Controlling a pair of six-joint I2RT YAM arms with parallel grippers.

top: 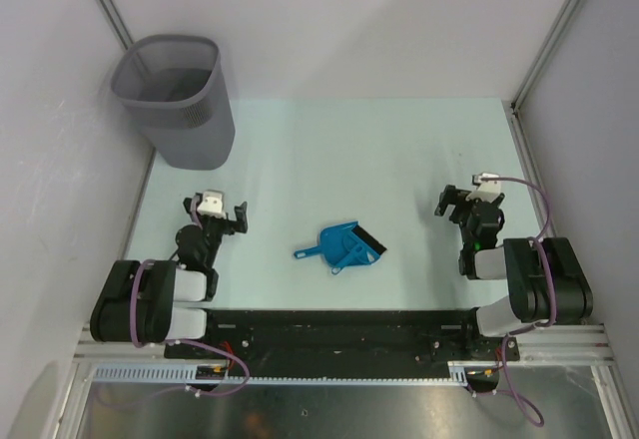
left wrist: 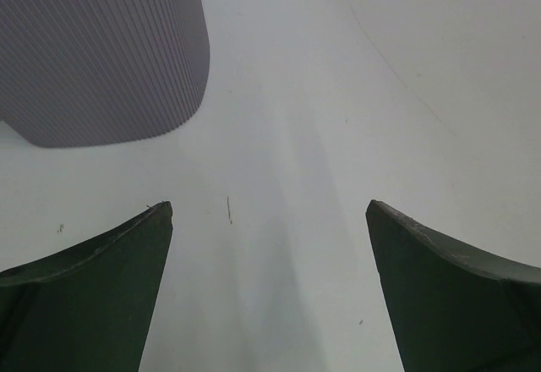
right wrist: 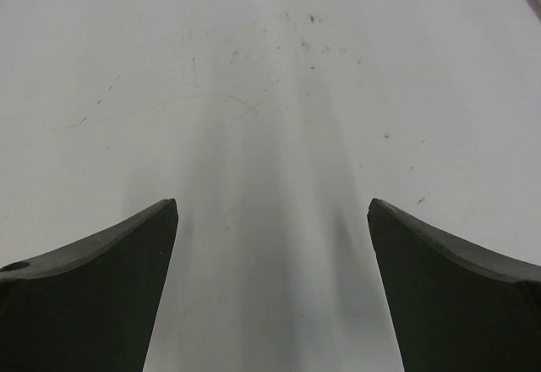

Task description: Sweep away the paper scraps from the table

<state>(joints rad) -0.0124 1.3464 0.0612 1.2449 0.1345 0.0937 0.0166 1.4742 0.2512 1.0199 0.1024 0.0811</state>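
Midway between the near and far edges, left jaws and right jaws hang wide open, empty, above the surface (top: 300,150).
Between them lie dustpan (top: 337,239) and brush (top: 371,250); no scraps show in any view. Such bits should be feather-light and flimsy, better brushed than pinched. Open room ahead; bin (top: 180,100) far left.

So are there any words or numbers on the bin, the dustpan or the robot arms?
None can be read.
The bin, dustpan, table, left arm and right arm show no words, numbers or signs; anything tinier is too small to see.
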